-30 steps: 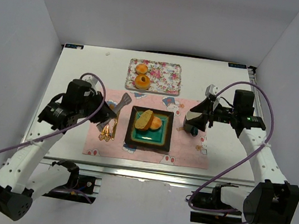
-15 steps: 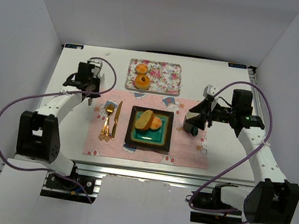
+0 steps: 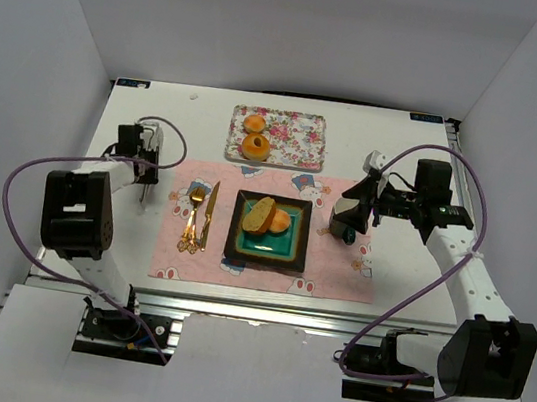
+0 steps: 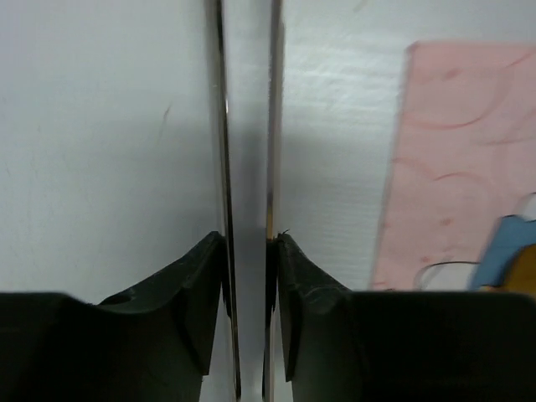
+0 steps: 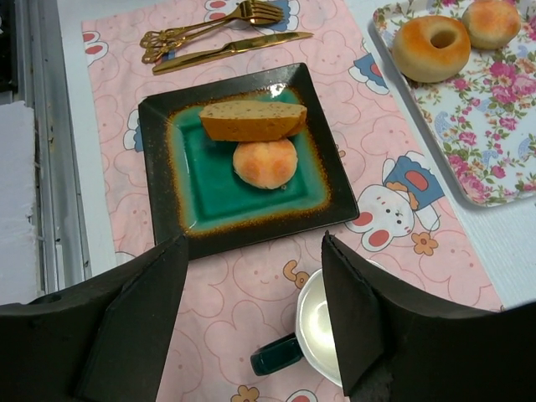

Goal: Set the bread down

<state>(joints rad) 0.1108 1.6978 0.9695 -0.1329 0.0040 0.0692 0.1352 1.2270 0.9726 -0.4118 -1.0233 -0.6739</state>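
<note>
The bread, a brown slice, was seen lying on the plate, its lower edge touching a round bun on the same teal centre. The plate was set on a pink mat near the front middle of the table. A gold fork and knife were laid side by side on the mat, just left of the plate.

Beyond the mat a floral tray was placed, and on it a donut and a roll, close together.

The right gripper was held over the mat's right part, its fingers spread wide and nothing gripped. A white cup with a dark handle was seen below it, between the two fingers in the wrist view and just right of the plate. The cup was not touched.

The left gripper was held over bare table, left of the mat and well apart from the plate. Its fingers were drawn in to a narrow slit, with a pair of metal tongs held between them. The mat's edge was visible at the right of that wrist view.
</note>
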